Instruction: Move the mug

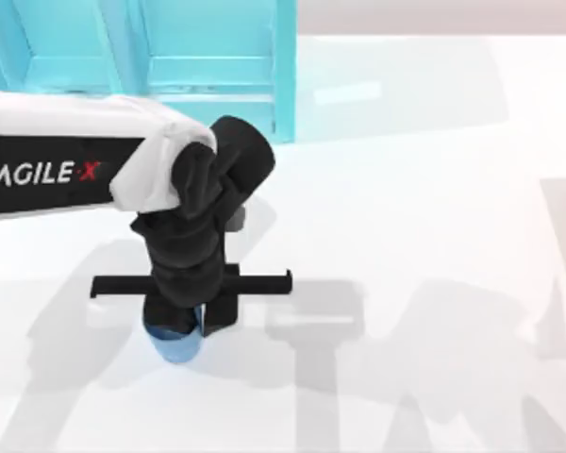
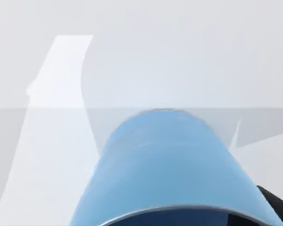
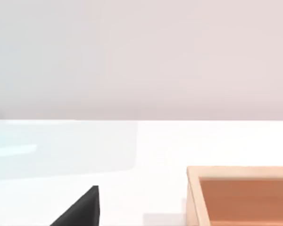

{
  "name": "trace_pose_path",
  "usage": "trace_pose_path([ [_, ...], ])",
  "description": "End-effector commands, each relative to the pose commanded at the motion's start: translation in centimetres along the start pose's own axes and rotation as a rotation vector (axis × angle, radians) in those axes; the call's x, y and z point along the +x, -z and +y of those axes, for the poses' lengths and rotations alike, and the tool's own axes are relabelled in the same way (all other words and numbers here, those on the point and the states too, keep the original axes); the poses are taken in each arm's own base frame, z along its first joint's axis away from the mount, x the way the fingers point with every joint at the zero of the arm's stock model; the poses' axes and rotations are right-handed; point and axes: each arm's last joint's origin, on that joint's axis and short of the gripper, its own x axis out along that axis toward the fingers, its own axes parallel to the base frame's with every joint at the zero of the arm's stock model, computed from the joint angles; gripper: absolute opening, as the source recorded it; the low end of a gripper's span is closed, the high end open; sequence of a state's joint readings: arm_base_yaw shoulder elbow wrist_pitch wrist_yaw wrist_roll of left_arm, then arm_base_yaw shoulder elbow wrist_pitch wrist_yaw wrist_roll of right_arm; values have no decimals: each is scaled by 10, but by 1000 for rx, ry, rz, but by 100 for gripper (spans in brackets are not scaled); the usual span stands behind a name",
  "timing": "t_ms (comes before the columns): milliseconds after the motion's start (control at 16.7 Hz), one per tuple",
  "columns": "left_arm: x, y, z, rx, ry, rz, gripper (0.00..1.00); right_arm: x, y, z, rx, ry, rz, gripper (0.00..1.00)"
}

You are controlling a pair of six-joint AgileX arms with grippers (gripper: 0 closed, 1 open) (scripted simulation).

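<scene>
The white tabletop (image 1: pixel 434 189) took up most of the room, with a big turquoise shelf unit (image 1: pixel 208 57) standing at its far edge, left of centre. The left arm (image 1: pixel 66 160) reached in from the left side, white-shelled with a black band, and bent down so that its dark wrist hung over the near-left part of the surface. Below it the left gripper (image 1: pixel 191 321) came down over the mug (image 1: pixel 176 345), a small plain blue cup resting near the front of the tabletop, well apart from the shelf. From above, the black fingers seemed to sit on either side of its rim, though the wrist blocked the contact and I could not tell whether they were pressing on it or slack. In the left wrist view the mug's blue wall (image 2: pixel 170 174) loomed close, with a dark finger tip (image 2: pixel 276 205) at its edge. The right wrist view took in a wooden box (image 3: pixel 240 195) on the tabletop. My worry was the grip: if the fingers caught only the tapered side and not squarely, the cup could slide out or tip as it was lifted.
</scene>
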State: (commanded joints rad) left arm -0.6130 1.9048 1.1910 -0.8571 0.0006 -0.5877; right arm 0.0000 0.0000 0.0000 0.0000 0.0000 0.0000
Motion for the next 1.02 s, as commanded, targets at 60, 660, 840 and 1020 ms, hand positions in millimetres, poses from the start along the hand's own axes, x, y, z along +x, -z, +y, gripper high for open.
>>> trace_pose_path([
  [60,-1,0,0,0,1,-2,0,0,0,0,0,0,0,100],
  [660,-30,-41,133,-1,-4,19,0,0,0,0,0,0,0,100],
  [840,-44,-36,208,-1,-2,29,0,0,0,0,0,0,0,100],
  [1020,-58,-18,265,0,2,22,0,0,0,0,0,0,0,100],
])
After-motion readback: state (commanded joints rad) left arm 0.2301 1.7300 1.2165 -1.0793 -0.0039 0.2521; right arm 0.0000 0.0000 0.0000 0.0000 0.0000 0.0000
